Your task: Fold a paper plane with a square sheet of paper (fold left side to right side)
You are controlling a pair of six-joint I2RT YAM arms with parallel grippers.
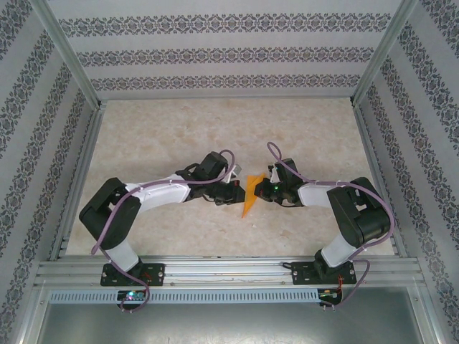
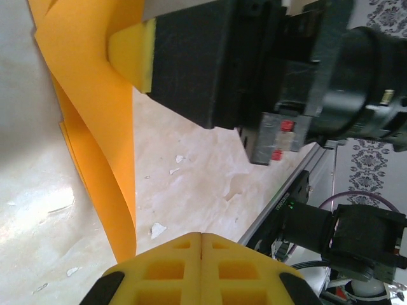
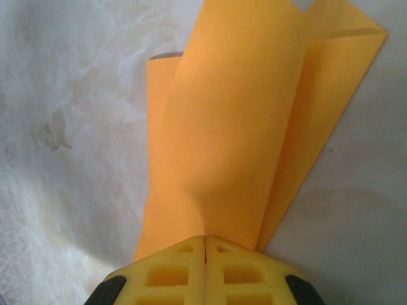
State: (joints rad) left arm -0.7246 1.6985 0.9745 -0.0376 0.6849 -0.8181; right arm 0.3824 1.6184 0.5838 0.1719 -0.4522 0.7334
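The square sheet of paper (image 1: 250, 193) is bright orange, creased, and standing partly up off the table between my two grippers. My right gripper (image 1: 264, 188) is shut on its right edge. In the right wrist view the folded layers (image 3: 241, 127) fan out from the closed yellow fingertips (image 3: 205, 239). My left gripper (image 1: 235, 192) sits just left of the paper. Its yellow jaws (image 2: 201, 236) are shut with nothing between them, and the paper (image 2: 95, 108) hangs curved to their left. One yellow pad of the right gripper (image 2: 130, 54) presses on the sheet at the top.
The tabletop (image 1: 215, 136) is pale and marbled, with small white flecks (image 2: 157, 229) near the left fingers. Aluminium rails (image 1: 229, 269) run along the near edge, and patterned walls (image 1: 215, 57) close the back and sides. Both arm bases stand at the front.
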